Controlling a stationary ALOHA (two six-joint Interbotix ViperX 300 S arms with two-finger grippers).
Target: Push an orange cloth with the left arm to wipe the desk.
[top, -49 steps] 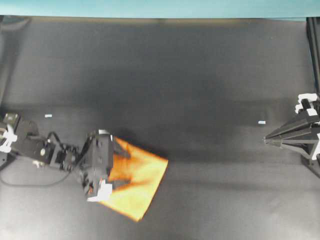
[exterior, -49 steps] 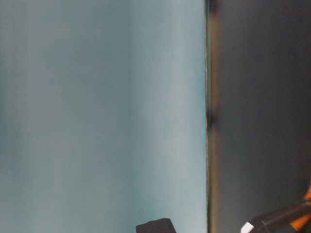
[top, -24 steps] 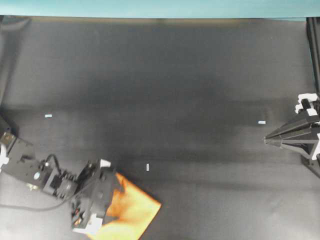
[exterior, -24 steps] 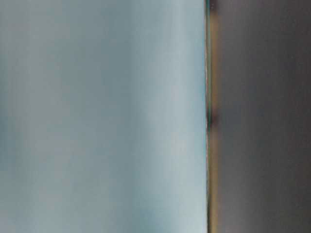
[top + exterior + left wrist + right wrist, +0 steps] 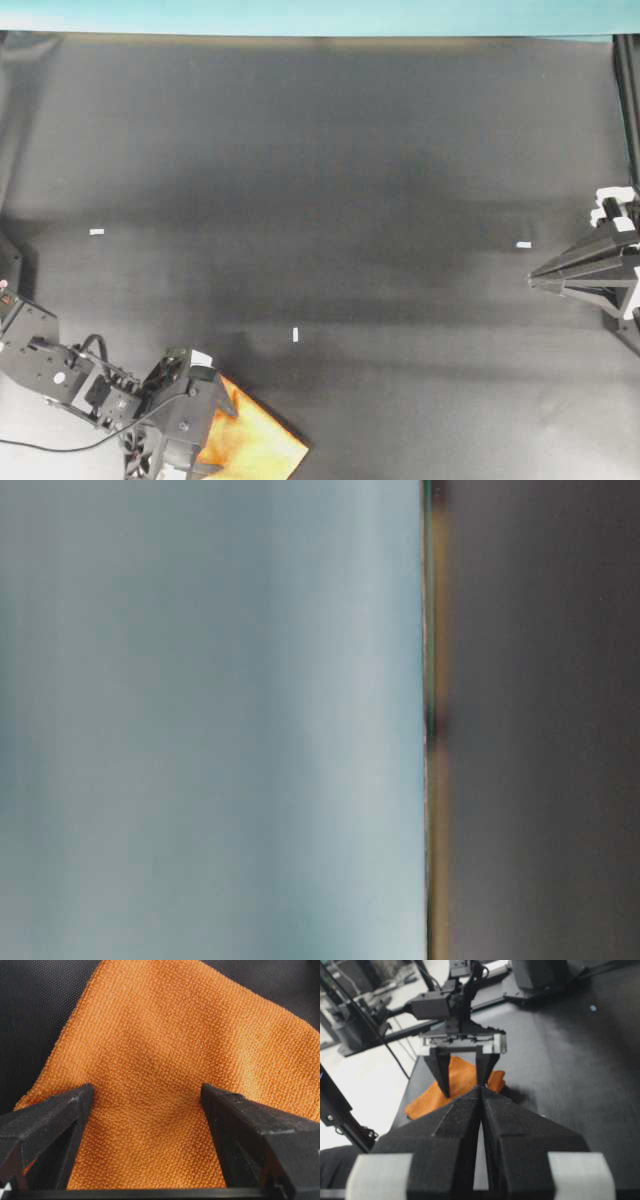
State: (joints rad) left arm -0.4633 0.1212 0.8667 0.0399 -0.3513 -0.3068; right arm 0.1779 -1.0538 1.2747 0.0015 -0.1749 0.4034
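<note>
The orange cloth [image 5: 255,450] lies flat on the black desk [image 5: 320,180] at the bottom left of the overhead view, partly cut off by the frame's lower edge. My left gripper [image 5: 222,435] stands over its left part. In the left wrist view the cloth [image 5: 165,1035] fills the frame and the left gripper [image 5: 146,1091] is open, both black fingertips [image 5: 82,1097] pressed down on the fabric, nothing pinched between them. The right wrist view shows the cloth [image 5: 427,1102] under the left gripper [image 5: 463,1087]. My right gripper [image 5: 532,280] is shut at the right edge, far from the cloth.
Small white tape marks sit at the left [image 5: 97,231], the middle [image 5: 295,335] and the right [image 5: 523,244]. A teal wall [image 5: 320,15] runs along the desk's far edge. A black frame post [image 5: 627,100] stands at the far right. The table-level view shows only blurred wall and desk [image 5: 540,720].
The left gripper has slid the cloth toward the bottom-left of the overhead view, uncovering the middle tape mark. It has left the table-level view. The right arm has not moved.
</note>
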